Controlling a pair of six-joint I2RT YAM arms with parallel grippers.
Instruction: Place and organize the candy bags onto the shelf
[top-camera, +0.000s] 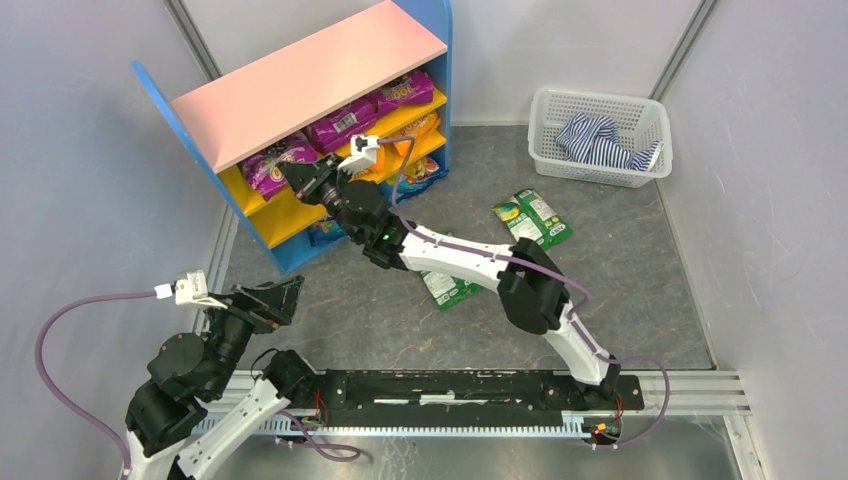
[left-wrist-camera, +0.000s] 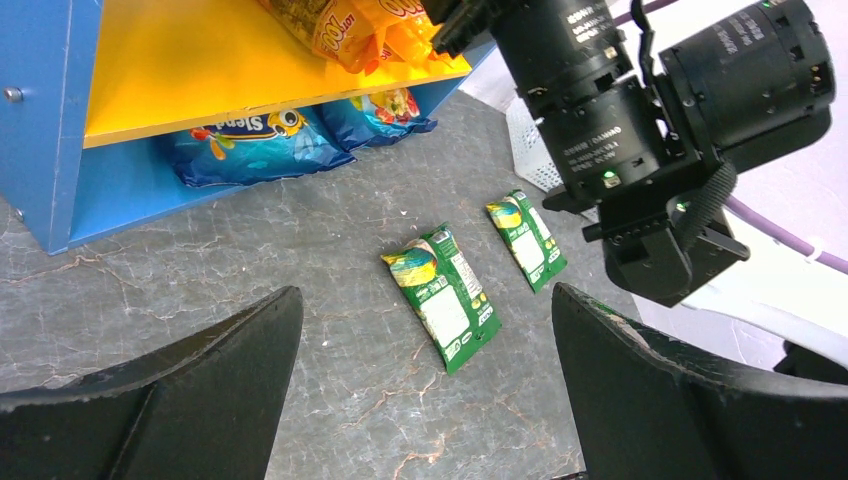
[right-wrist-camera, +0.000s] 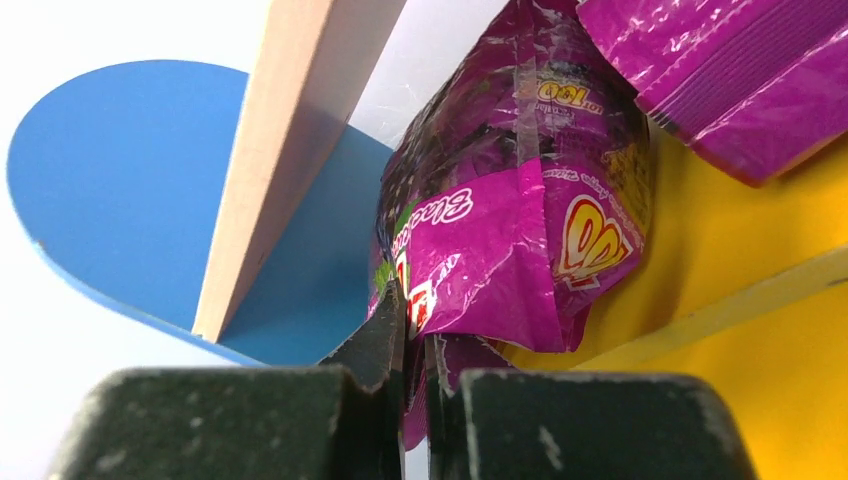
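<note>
shelf (top-camera: 310, 80): all tiers stocked | floor before shelf: green bags (left-wrist-camera: 441, 296) pending | right gripper (right-wrist-camera: 412, 330): clamped on purple bag (right-wrist-camera: 510, 230), shelf top tier | left gripper (top-camera: 280, 295): wide open, empty

On the purple bag (right-wrist-camera: 520, 220) I can read white lettering that begins "Blac" and a small "100" near its upper seam. Beside them is a rounded yellow-and-red logo I can't make out. The blue bag (left-wrist-camera: 250, 145) at the foot of the shelf (left-wrist-camera: 40, 120) shows white letters that look like "Slen", while the print on the orange bag (left-wrist-camera: 345, 30) and the green bags (left-wrist-camera: 445, 295) is too small to read.
</note>
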